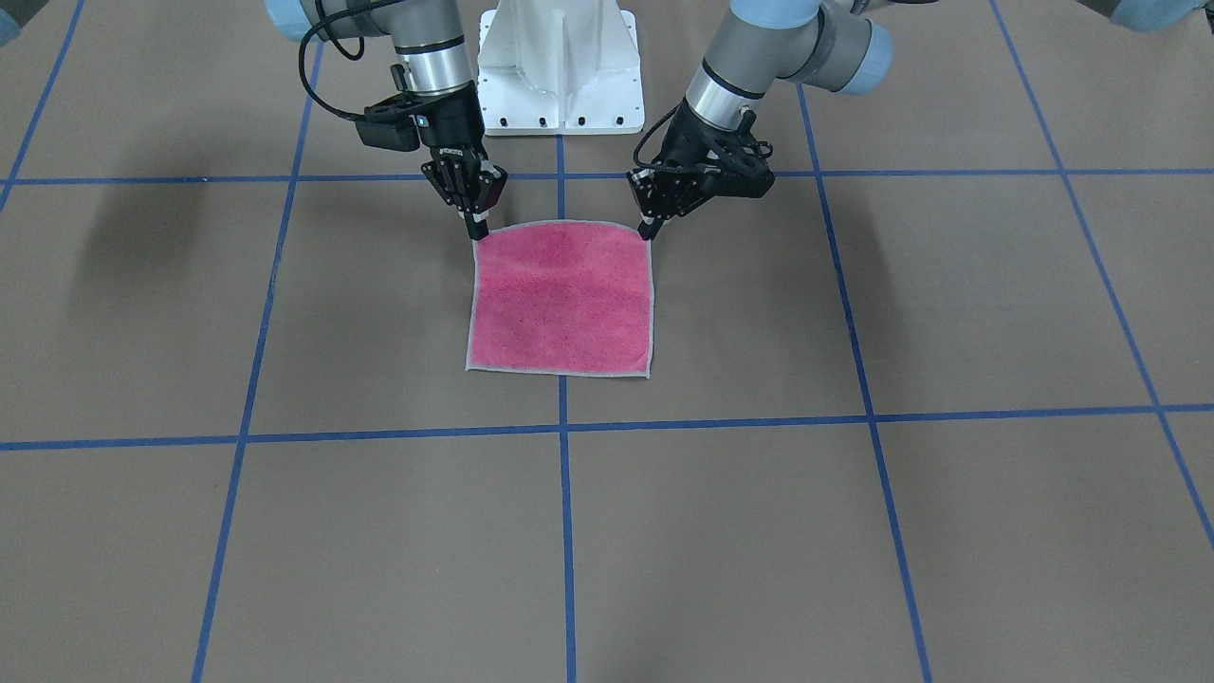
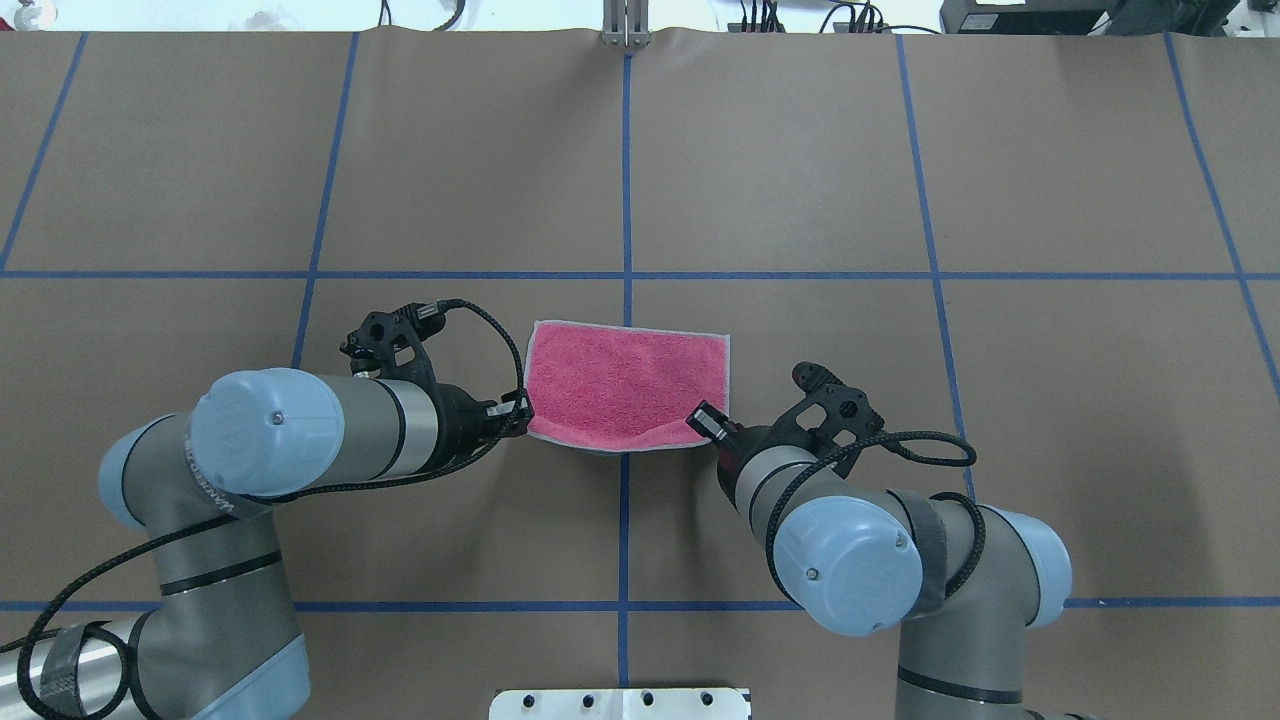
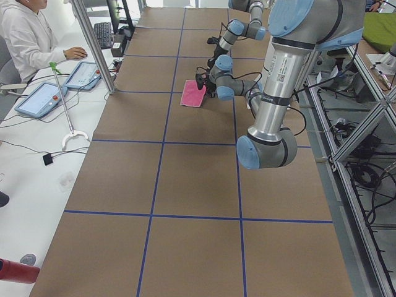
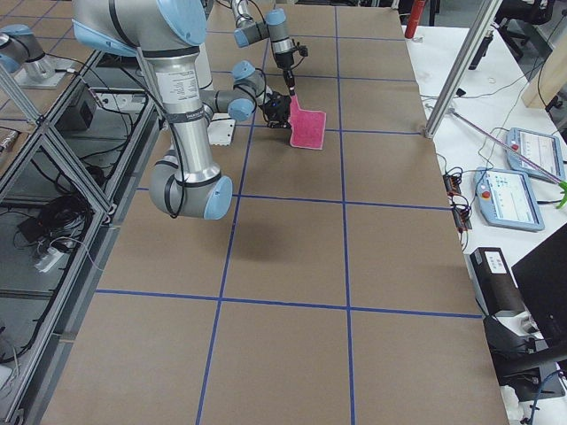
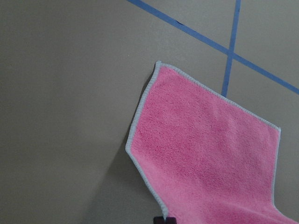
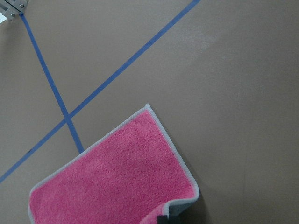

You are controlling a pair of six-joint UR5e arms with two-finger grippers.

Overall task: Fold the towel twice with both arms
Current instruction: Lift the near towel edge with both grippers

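Observation:
The towel [image 1: 560, 299] lies pink face up in the middle of the table, its light grey border showing all round. Its edge nearest the robot is raised off the table and sags a little in the middle [image 2: 625, 380]. My left gripper [image 1: 649, 230] is shut on one corner of that edge, seen at the towel's left side from overhead [image 2: 520, 418]. My right gripper [image 1: 477, 230] is shut on the other near corner [image 2: 706, 420]. Both wrist views show the pink cloth [image 5: 210, 154] [image 6: 117, 182] hanging from the pinched corners down to the table. The far edge rests flat.
The white pedestal base [image 1: 560, 66] stands just behind the grippers. Blue tape lines [image 1: 564, 427] divide the brown table into squares. In the exterior left view a person [image 3: 28, 37] sits at a side desk with tablets [image 3: 40, 99] beyond the table's far edge.

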